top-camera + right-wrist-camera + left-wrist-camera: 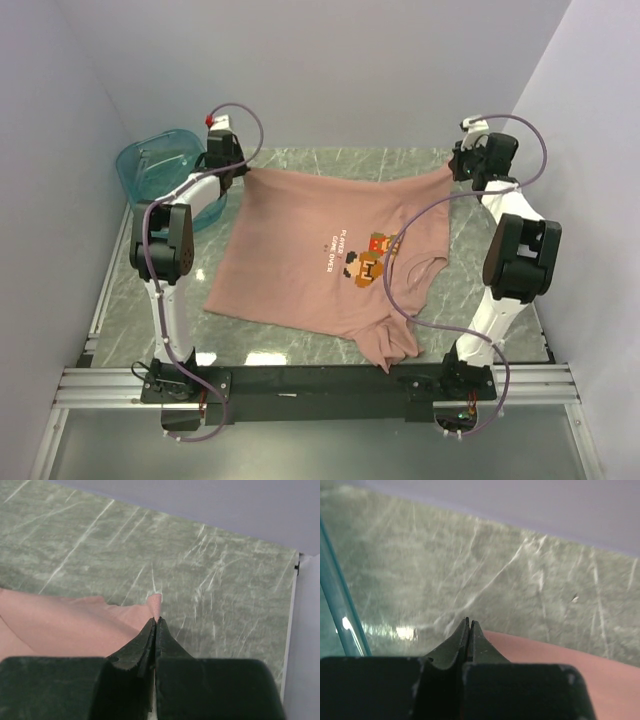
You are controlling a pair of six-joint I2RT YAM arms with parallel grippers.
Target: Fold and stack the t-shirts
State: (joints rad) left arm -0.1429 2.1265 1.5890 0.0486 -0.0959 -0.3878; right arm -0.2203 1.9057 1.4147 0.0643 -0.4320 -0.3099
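Both grippers are closed on cloth at the far side of the table. The left gripper [240, 168] pinches one hem corner of the dusty-pink t-shirt [300, 250] and the right gripper [457, 166] pinches it near the shoulder, so a side edge is stretched almost straight between them. Neither wrist view shows any gap between the jaws.

Largest is the green marbled table [130, 310]. The t-shirt lies on it front side up, with the collar to the right and one sleeve toward the arm bases. One sleeve [392, 345] is bunched and touches the black base bar [300, 382]. I think this sleeve can catch there or stay tucked under when the side edge is carried forward, and then the fold comes out crooked.

Next, the translucent teal tub [155, 170] stands just beside the left arm. If that arm swings outward, it can knock the tub.

Then the purple cable [392, 285] of the right arm hangs across the cloth near the collar. It could drag the fabric and wrinkle it.

Smaller, the pixel-art graphic [365, 258] lies close to this cable, so wrinkles would start there.

Smallest is the little tip of cloth [156, 599] that sticks out beyond the right fingertips. The hold there seems thin, and with more tension the cloth may slip out. On the left side I cannot tell how much cloth is between the jaws.
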